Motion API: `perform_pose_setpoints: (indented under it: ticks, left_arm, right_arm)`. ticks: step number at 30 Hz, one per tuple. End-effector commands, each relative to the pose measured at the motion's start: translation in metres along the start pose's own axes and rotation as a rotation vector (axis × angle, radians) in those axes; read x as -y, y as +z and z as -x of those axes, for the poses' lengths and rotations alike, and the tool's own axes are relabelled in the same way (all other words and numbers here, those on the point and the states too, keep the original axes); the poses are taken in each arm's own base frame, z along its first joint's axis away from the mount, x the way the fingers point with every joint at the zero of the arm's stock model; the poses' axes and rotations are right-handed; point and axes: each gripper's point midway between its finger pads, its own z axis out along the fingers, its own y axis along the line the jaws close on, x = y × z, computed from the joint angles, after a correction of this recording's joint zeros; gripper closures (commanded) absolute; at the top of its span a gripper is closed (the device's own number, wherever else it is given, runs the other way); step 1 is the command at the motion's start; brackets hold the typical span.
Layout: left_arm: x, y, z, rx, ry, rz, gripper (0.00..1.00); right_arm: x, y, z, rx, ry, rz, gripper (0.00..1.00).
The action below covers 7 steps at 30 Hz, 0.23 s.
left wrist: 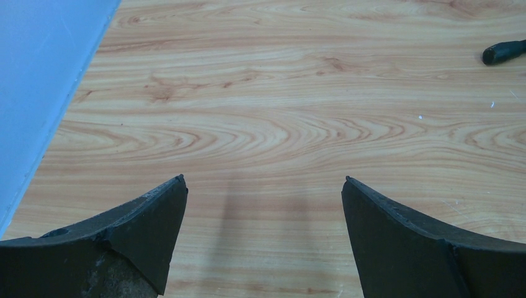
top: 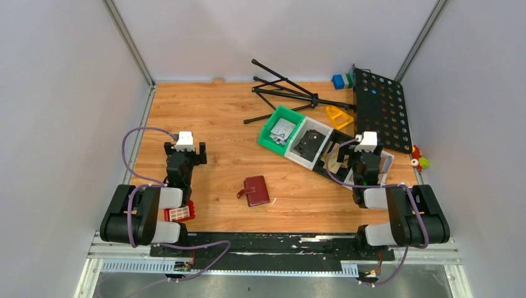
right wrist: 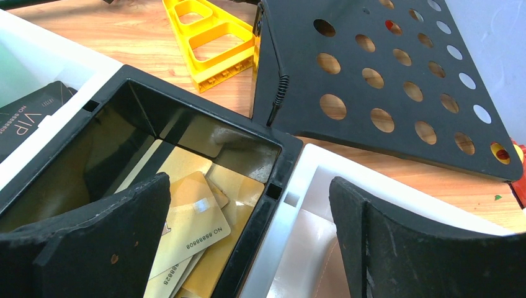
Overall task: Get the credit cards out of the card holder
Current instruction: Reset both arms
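Observation:
The card holder [top: 256,190] is a small dark-red wallet lying flat and folded shut near the table's middle front, its snap tab pointing left. No cards show in it. It is in neither wrist view. My left gripper [top: 185,150] is open and empty over bare wood, to the left of the holder and apart from it; its view shows only wood between the jaws [left wrist: 263,186]. My right gripper [top: 366,155] is open and empty [right wrist: 249,180] over the wall between a black bin [right wrist: 186,87] holding gold cards [right wrist: 192,217] and a white bin [right wrist: 322,167].
A row of bins runs diagonally at the right: green [top: 280,127], white with black cards [top: 308,144], black [top: 335,158], white [top: 387,162]. Behind them lie a black tripod [top: 285,93], a perforated black plate [top: 379,108] and a yellow frame [top: 338,116]. A red-and-white ribbed block [top: 179,213] sits by the left arm's base.

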Motion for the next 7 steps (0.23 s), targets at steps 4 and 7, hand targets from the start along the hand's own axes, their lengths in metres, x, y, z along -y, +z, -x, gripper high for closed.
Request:
perform_pose_setpoints:
  ticks: [4,7]
  left_arm:
    - [-0.0037,0.0032,0.0141,0.055,0.009,0.011,0.0]
    - [-0.0035,0.0032,0.0146,0.057,0.008,0.011,0.0]
  right_arm:
    - [0.002,0.0075,0.0184,0.05,-0.011,-0.002,0.0]
    - [0.0023,0.0075,0.0181,0.048,-0.012,-0.003,0.0]
